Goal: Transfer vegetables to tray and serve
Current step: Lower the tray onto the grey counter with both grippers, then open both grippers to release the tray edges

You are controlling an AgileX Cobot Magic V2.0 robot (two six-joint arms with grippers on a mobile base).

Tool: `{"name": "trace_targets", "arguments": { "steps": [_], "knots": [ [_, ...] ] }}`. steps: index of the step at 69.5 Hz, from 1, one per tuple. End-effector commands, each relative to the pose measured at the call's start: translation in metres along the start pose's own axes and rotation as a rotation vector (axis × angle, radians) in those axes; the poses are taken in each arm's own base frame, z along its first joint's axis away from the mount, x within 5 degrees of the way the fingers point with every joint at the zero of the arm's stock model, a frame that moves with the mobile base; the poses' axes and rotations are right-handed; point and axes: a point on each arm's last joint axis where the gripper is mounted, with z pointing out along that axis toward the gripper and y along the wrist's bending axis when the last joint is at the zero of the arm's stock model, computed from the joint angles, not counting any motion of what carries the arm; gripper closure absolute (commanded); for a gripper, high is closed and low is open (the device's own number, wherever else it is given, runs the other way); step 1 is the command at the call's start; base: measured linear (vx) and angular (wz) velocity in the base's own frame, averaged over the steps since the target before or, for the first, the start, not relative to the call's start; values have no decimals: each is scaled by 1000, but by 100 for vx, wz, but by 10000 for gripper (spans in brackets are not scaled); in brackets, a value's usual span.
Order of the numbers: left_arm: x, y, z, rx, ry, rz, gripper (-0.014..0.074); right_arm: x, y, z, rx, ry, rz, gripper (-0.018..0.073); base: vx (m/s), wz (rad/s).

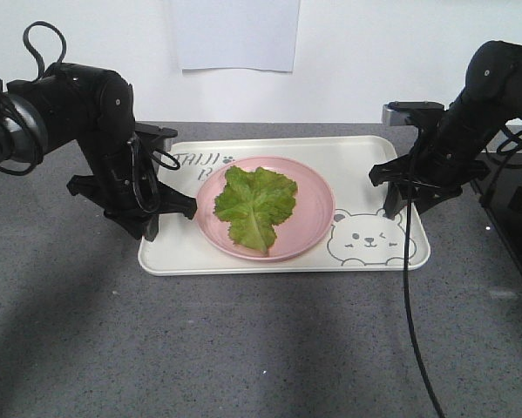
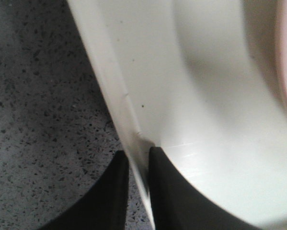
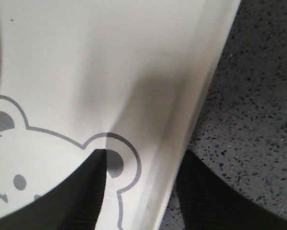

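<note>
Your lettuce (image 1: 254,207) lies on the pink plate (image 1: 317,218), which sits mid-tray (image 1: 365,161). Your left gripper (image 2: 138,191) is pinched on the tray's left rim. Your right gripper (image 3: 141,191) straddles the tray's right rim, fingers (image 3: 81,196) apart.

Grey speckled table (image 1: 243,348), cream tray (image 1: 365,165) lying flat on it near the back edge

- Left arm (image 1: 77,113): matte black, rounded joint housings; black cables looped above and along it.
- Right arm (image 1: 496,87): same black casing; grey block (image 1: 413,111) at wrist; thin black cable (image 1: 409,287) hanging.
- Fingers (image 3: 81,201): black, fine ribbed texture, curved inner edges.
</note>
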Motion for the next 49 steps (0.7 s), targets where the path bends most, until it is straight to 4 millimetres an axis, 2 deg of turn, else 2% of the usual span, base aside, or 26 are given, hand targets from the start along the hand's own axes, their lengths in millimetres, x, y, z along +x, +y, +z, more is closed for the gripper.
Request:
{"name": "trace_targets", "arguments": {
  "steps": [1,22,49],
  "knots": [
    [0,-11,-32,53,-84,18,428,-5,17,-33,-48,-119,-19,205,0,0],
    [0,-11,-32,53,-84,12,282,-2,15,-33,-17,-87,-15,205,0,0],
    [0,-9,-32,32,-86,19,268,-3,9,-36,56,-102,25,205,0,0]
  ]
}}
